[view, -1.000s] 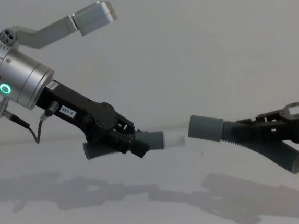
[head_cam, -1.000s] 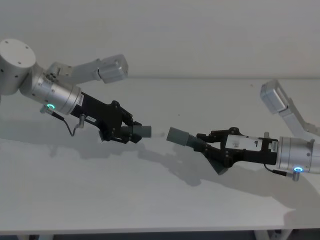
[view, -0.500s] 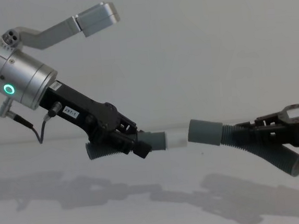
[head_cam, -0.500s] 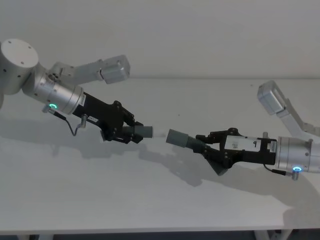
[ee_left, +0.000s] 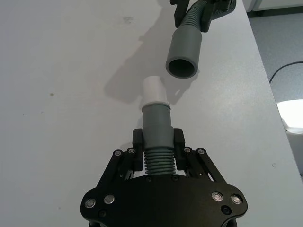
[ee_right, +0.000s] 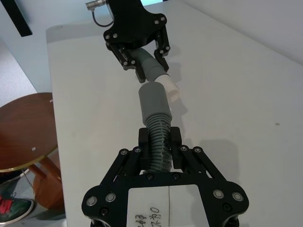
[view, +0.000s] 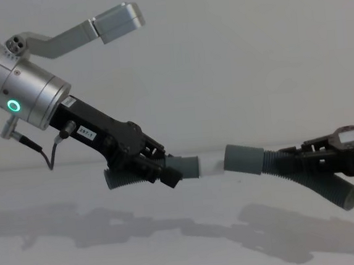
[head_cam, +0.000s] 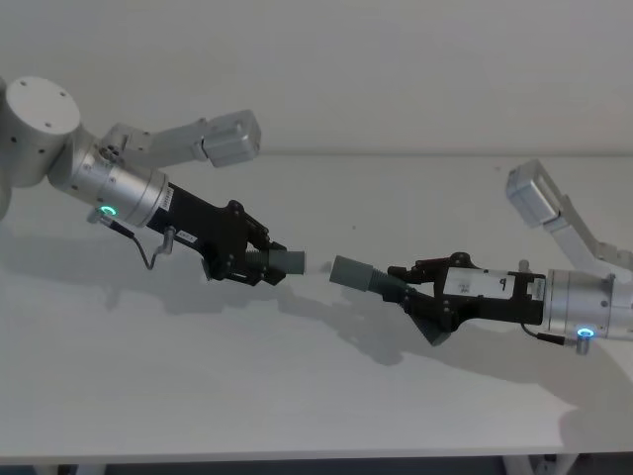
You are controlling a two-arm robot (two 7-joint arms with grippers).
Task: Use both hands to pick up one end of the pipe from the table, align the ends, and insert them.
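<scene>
Step in hand: aligning ends, both pieces lifted clear of table (head_cam: 297, 396).

Left gripper (head_cam: 259, 262) pinches ribbed part of left pipe piece (ee_left: 156, 137); its pale tip (ee_left: 154, 89) points toward 3 o'clock in chest view.

Right gripper (head_cam: 407, 289) pinches right pipe piece (ee_right: 158, 142); wider collar (view: 244, 159) mouth faces 9 o'clock.

Tip and mouth near, apart, slightly offset in left wrist view.

Next, by judgement: correct offset, square axes, push tip straight in.

Containers: collar bore (ee_left: 182, 68) hollow, nothing inside.

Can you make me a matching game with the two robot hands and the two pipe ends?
Things:
1. left gripper
2. right gripper
3. pale tip
4. wide collar

States:
A. open hollow mouth, ready to receive the other end
B. clamped on the ribbed piece with the pale-tipped collar
C. whitish, pointing at the open mouth, not yet inside
D. clamped on the ribbed piece with the wider collar

Pairs: 1-B, 2-D, 3-C, 4-A
</scene>
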